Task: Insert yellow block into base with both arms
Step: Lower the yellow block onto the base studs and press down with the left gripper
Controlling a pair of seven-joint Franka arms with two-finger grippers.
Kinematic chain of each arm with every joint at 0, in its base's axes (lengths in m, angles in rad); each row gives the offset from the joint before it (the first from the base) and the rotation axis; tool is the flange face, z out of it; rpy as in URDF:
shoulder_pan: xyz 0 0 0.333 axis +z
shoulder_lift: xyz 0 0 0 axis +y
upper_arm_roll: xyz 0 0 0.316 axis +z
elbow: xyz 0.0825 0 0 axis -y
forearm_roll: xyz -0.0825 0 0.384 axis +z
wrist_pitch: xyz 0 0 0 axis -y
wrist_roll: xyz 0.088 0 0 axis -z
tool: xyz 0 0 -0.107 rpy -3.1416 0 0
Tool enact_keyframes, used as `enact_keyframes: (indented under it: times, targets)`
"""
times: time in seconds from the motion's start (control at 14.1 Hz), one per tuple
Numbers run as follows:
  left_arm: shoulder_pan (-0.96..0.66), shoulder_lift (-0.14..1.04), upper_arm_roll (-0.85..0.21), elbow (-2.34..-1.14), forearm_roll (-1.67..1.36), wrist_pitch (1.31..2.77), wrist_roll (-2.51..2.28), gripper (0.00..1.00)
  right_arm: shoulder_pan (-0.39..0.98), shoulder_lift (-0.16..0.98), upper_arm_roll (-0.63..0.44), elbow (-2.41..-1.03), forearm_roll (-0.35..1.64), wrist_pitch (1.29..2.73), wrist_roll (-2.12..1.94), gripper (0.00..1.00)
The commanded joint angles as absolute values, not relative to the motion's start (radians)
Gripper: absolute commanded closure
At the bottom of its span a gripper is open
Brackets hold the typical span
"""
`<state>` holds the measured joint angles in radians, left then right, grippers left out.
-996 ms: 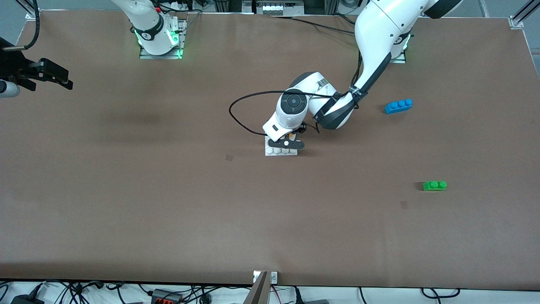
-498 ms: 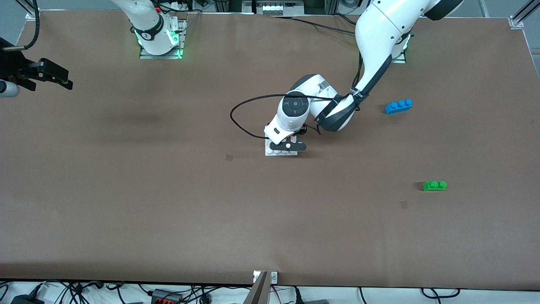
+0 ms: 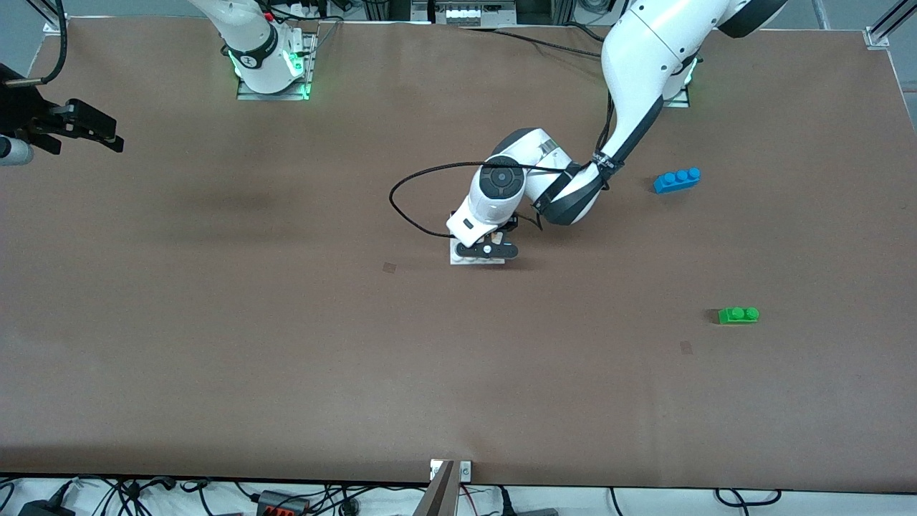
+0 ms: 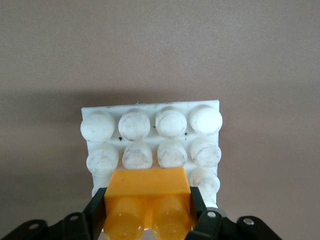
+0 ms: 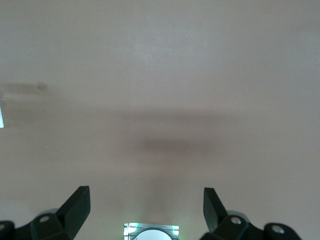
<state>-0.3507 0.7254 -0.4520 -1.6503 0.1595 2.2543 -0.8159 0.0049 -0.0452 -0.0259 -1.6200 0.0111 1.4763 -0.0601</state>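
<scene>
While right tool (image 5: pixel 146 207) waits, left tool (image 4: pixel 148 220) lowered yellow block (image 4: pixel 148 200) onto base (image 4: pixel 150 137).

No text, label, brand, number or sign can be read in any of the views. Nothing legible stands on the arms, the bricks, the studded plate or the counter; the small markings on the arm bases are too small to make out.
</scene>
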Motion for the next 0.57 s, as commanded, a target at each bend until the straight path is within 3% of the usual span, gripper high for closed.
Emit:
enact_keyframes:
  times: [0.0, 0.5]
  targets:
    - [-0.356, 0.747, -0.453, -1.629, 0.189, 2.264, -0.834, 0.46, 0.009, -0.054, -0.026, -1.618, 0.009, 1.474, -0.046, 0.00]
    - [-0.356, 0.746, -0.457, -1.646, 0.192, 2.280, -0.856, 0.46, 0.009, -0.054, -0.026, -1.618, 0.008, 1.473, -0.046, 0.00]
